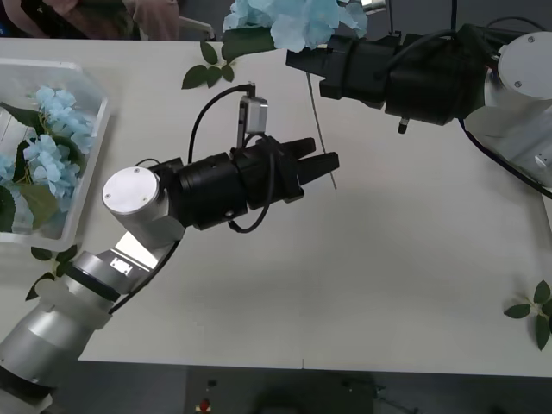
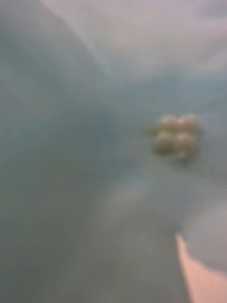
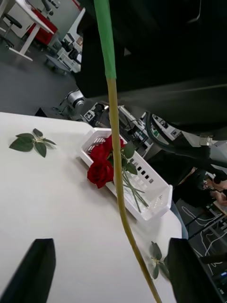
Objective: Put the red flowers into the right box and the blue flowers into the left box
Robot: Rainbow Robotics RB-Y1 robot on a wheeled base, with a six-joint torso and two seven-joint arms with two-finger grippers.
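Blue flowers [image 1: 297, 19], cropped, hide right claw [image 1: 297, 60].

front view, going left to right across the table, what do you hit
left box holding blue flowers → left gripper, open → thin stem hanging from the blue flower → right gripper → loose leaf sprig
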